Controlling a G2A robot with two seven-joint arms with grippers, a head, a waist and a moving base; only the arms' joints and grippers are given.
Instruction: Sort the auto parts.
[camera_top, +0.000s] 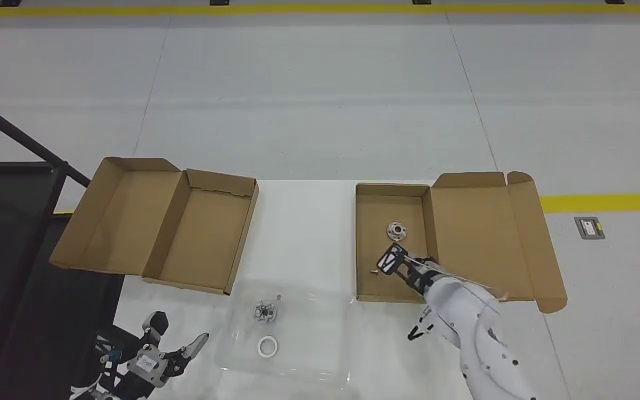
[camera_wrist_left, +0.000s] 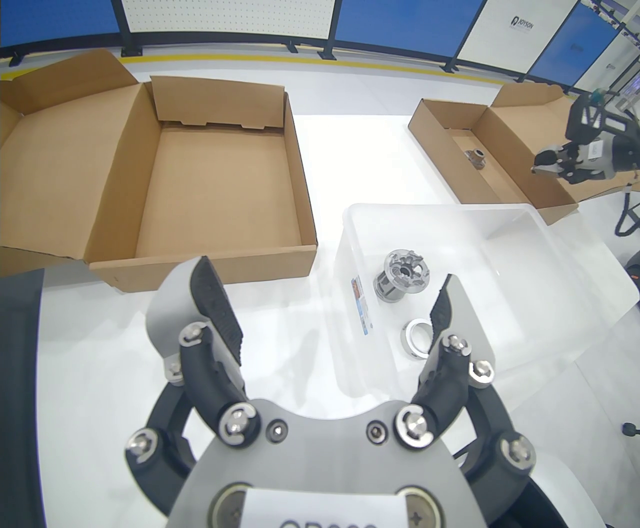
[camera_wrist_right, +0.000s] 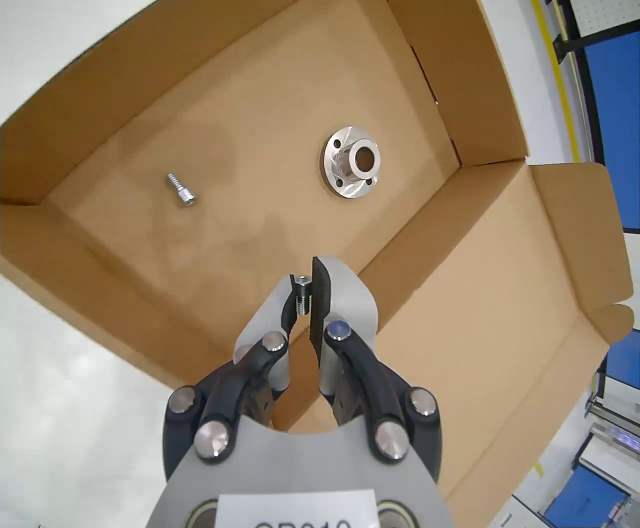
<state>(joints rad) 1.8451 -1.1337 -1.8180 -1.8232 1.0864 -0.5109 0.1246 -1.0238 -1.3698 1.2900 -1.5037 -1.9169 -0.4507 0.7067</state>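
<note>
**Right gripper (camera_wrist_right: 306, 280) pinches small silver threaded bolt (camera_wrist_right: 301, 296)**

It hangs over the near half of the brown cardboard box (camera_wrist_right: 150, 85). Beyond it, the right wrist view shows a second silver bolt (camera_wrist_right: 181, 190) and a flanged metal hub (camera_wrist_right: 351, 161), well apart on the box's bare bottom. The left gripper (camera_wrist_left: 324, 275) gapes wide at the near-left corner of the white worktop (camera_wrist_left: 100, 350).

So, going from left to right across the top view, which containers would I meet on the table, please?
Left cardboard box → clear plastic bin holding a toothed metal part and a ring → right cardboard box holding a flange.
</note>
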